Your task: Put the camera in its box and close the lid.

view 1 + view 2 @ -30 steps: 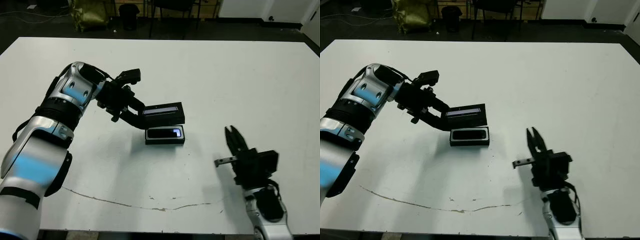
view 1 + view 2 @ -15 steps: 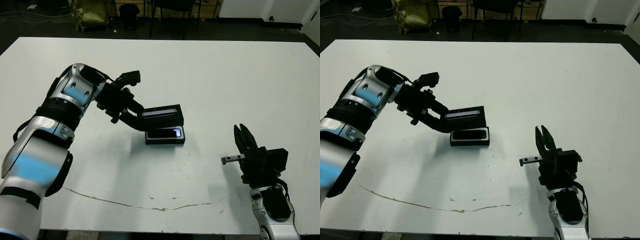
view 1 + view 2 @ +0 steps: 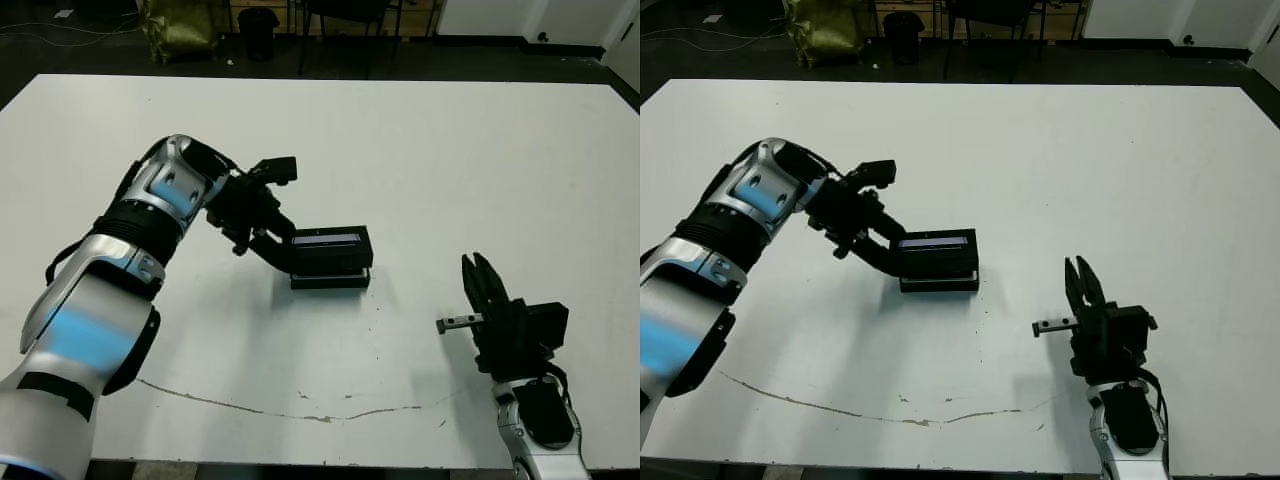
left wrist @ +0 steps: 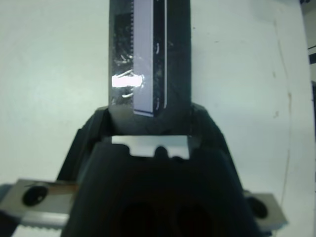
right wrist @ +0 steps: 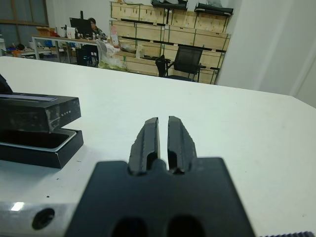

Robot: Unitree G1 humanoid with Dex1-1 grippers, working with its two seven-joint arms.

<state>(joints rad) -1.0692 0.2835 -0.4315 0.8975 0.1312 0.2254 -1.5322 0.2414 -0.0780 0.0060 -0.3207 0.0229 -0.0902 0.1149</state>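
Right, your left gripper (image 3: pixel 285 250) clamps the lid (image 3: pixel 333 249) just above the box (image 3: pixel 330 280); your right gripper (image 3: pixel 480 281) sits pinched closed, empty.

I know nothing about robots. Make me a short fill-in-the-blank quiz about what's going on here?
1. The left tool holds the flat black ____ by one end.
2. The lid hangs just above the ____, a gap showing between them.
3. The right tool holds ____ and stands apart from the box.
4. The table is ____ in colour.

Missing words: lid; box; nothing; white
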